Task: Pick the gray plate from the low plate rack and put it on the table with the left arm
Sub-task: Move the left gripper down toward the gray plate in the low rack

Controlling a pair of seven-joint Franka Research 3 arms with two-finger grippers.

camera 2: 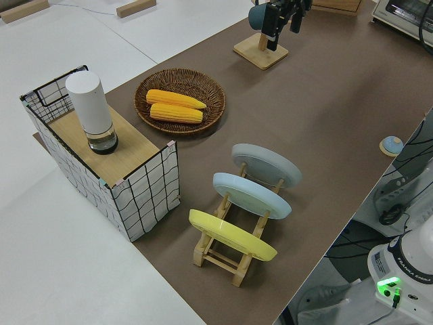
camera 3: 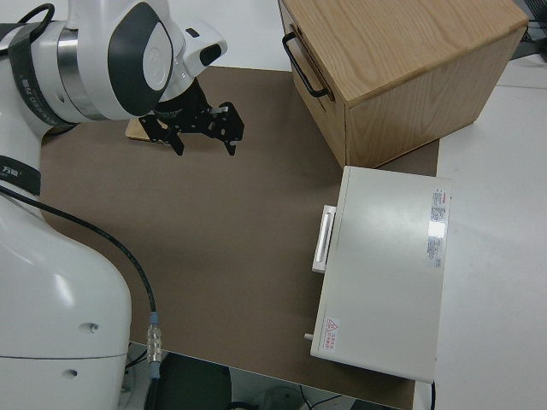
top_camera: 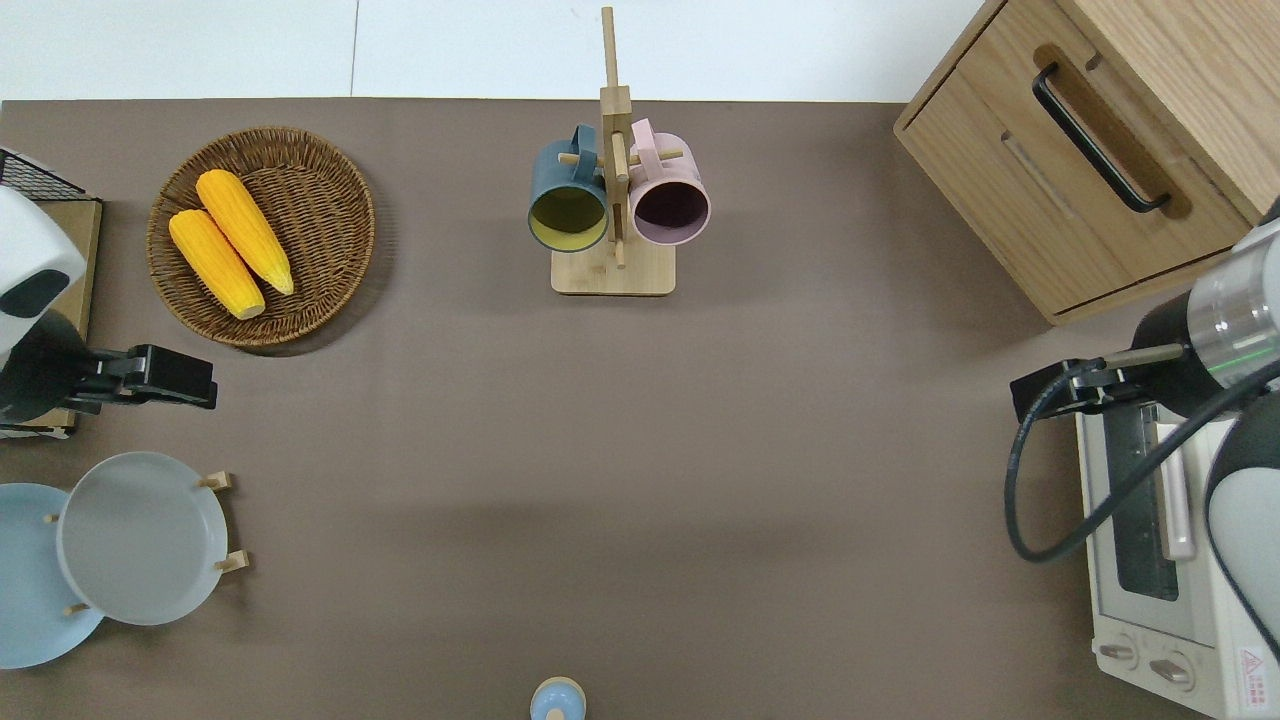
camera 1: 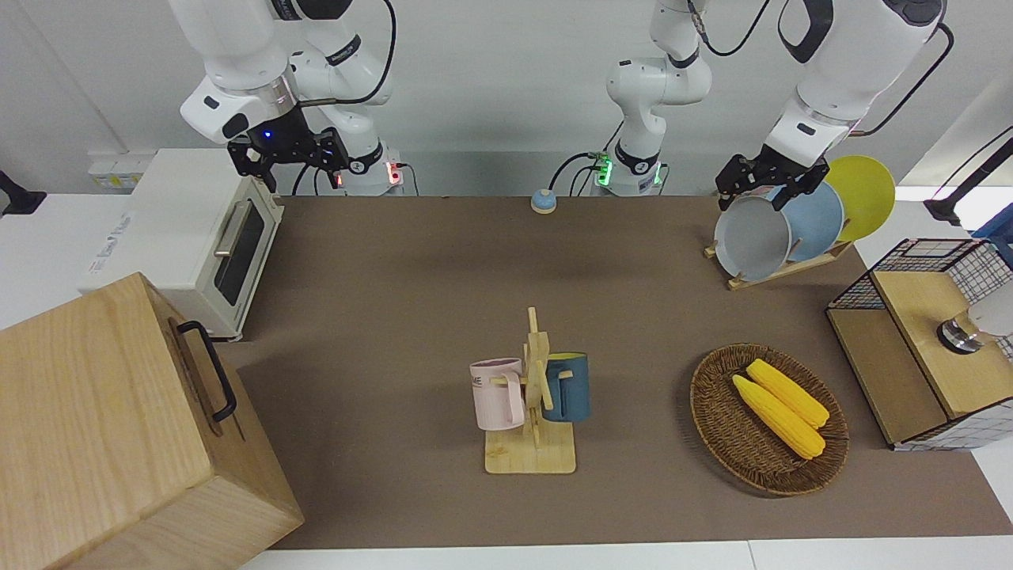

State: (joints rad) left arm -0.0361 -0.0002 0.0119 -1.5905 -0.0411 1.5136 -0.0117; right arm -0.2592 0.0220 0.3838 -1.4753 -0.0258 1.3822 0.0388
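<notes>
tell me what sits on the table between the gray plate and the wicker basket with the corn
Nothing rests there: the overhead view shows only bare mat between the gray plate and the wicker basket. The left gripper hangs in the air over that stretch. The right arm is parked.

The table (camera 1: 396,301) bears the low plate rack (camera 1: 779,269), mug stand (camera 1: 532,443), basket (camera 1: 716,419) and toaster oven (camera 1: 198,237).

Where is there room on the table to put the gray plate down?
The widest bare patch of table lies between the plate rack, the mug stand and the toaster oven. A smaller gap lies between the corn basket and the gray plate. It is crowded at the left arm's end, around the rack, basket and wire crate.
</notes>
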